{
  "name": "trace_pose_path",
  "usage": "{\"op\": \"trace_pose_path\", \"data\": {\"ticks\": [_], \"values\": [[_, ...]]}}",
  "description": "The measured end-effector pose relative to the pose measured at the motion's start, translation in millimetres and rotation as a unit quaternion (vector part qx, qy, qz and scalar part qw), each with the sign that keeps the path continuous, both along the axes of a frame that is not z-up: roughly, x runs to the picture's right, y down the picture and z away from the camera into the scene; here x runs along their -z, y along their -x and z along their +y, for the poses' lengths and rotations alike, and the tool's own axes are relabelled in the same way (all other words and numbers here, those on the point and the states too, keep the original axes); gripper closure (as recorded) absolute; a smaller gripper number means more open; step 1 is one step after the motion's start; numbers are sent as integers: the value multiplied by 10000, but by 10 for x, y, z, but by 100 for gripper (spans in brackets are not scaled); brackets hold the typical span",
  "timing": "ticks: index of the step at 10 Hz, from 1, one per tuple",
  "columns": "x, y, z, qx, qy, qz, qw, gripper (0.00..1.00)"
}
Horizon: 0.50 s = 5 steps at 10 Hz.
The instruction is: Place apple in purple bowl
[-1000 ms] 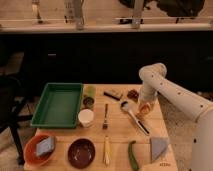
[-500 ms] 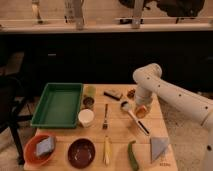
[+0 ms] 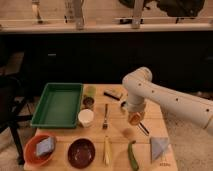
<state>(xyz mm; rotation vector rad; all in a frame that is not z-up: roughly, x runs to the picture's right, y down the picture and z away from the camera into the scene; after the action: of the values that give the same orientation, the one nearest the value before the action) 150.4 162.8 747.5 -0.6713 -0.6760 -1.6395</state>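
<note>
My gripper (image 3: 133,116) is shut, with no apple in it, just above the table's right-middle. Its shadow falls on the wood a little below. My white arm (image 3: 165,102) reaches in from the right. The purple bowl (image 3: 81,152), dark maroon with a dark inside, sits at the table's front edge, left of and nearer than the gripper, with nothing in it.
A green tray (image 3: 59,104) fills the back left. A white cup (image 3: 86,117) and a fork (image 3: 105,116) lie between the gripper and the tray. An orange bowl (image 3: 31,148) holding a sponge stands front left. A yellow item (image 3: 106,150), a green vegetable (image 3: 132,156) and a grey cloth (image 3: 160,148) line the front.
The arm has swung left and toward the table's front, so the gripper is closer to the purple bowl.
</note>
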Motion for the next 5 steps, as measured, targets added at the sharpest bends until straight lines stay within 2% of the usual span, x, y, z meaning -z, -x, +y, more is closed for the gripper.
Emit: {"op": "trace_pose_path", "data": {"ticks": [1, 5], "values": [[31, 56, 30, 72, 29, -62, 10000, 100], [33, 40, 35, 71, 33, -60, 10000, 100]]}}
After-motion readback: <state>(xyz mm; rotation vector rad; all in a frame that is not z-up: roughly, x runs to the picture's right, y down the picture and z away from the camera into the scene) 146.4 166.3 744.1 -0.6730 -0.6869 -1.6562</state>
